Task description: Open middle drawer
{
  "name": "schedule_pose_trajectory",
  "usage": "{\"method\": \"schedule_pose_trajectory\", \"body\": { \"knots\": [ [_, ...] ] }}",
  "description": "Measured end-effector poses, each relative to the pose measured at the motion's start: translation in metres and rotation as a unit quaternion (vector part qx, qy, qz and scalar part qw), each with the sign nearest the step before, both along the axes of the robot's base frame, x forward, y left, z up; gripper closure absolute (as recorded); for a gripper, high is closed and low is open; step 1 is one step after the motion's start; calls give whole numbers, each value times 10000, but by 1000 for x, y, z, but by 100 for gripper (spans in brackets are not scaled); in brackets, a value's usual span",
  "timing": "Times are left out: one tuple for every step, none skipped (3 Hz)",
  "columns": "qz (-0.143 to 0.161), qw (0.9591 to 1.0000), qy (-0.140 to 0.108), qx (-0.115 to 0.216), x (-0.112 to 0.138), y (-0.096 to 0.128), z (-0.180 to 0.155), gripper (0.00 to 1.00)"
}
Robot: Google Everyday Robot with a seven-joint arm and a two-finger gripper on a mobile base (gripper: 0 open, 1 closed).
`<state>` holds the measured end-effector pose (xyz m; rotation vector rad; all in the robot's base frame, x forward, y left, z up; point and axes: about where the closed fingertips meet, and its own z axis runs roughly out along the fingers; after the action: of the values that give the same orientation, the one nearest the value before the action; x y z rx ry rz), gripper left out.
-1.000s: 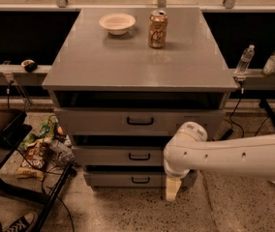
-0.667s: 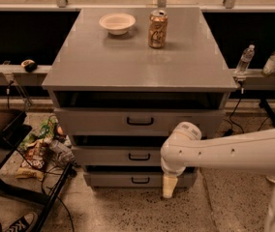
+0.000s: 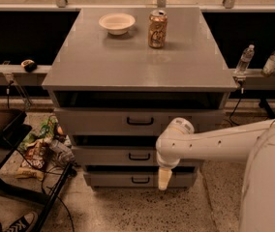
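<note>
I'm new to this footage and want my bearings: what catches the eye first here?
The big white arm stretches in from the right. Its gripper hangs low in front of the grey cabinet, below and right of the handle of the middle drawer. Next come the soda can and the white bowl, standing apart toward the back of the cabinet top.
</note>
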<state>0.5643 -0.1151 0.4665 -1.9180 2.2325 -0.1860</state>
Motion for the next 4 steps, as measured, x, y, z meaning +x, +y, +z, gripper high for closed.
{"method": "schedule_pose_trajectory", "body": {
  "knots": [
    [5,9999,37,103,12,9,-10,0],
    [0,9992,175,364,18,16,-23,3],
    [-5,9984,247,500,16,14,-30,25],
    [-72,9985,328,441,-2,-9,-31,49]
  ]
}}
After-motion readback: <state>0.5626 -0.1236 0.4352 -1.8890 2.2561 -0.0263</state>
